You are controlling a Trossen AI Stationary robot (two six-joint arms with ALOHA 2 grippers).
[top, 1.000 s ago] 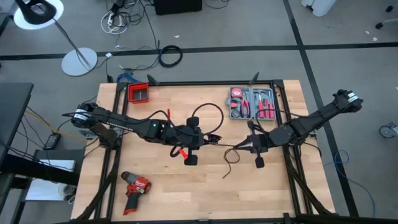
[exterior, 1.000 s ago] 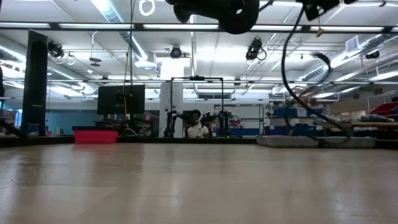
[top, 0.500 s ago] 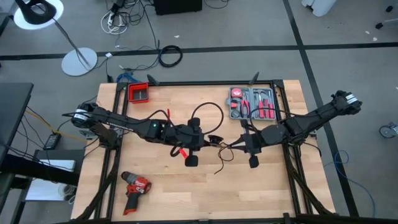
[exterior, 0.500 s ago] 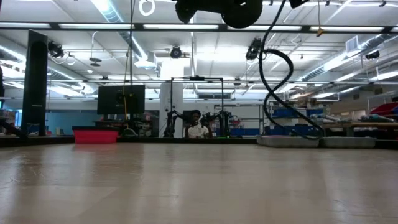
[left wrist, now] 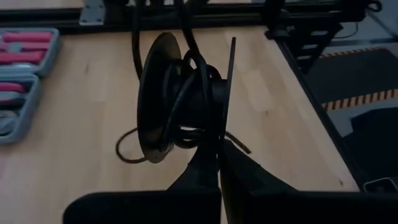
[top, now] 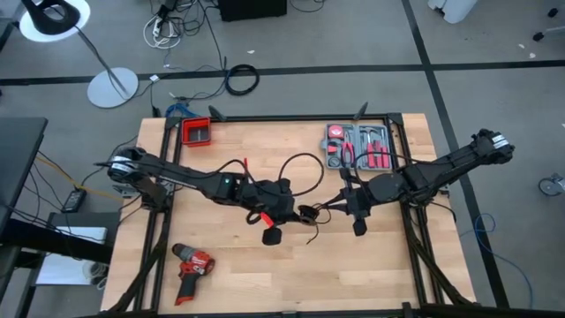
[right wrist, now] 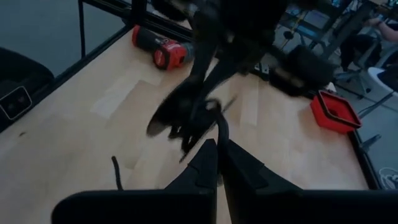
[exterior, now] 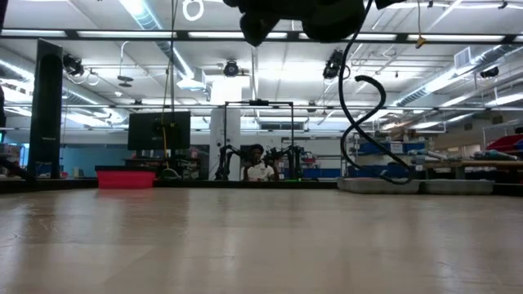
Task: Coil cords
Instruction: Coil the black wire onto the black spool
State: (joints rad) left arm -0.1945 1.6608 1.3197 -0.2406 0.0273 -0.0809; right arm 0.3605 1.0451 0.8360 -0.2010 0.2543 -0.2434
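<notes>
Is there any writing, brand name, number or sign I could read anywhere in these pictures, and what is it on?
None can be read.
Red drill: no legible brand or label.
Tool case: any print is too small to read.
Red tray: no text visible.
Room behind the table in the low view: signs and screens are too blurred to read.

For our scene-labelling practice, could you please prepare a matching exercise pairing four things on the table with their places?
Things:
1. red drill
2. red tray
3. tool kit
4. cord

Places:
A. far edge, towards the right arm
B. mid-table, between both grippers
C. near edge, left arm's side
D. far corner, left arm's side

Pairs: 1-C, 2-D, 3-A, 4-B
</notes>
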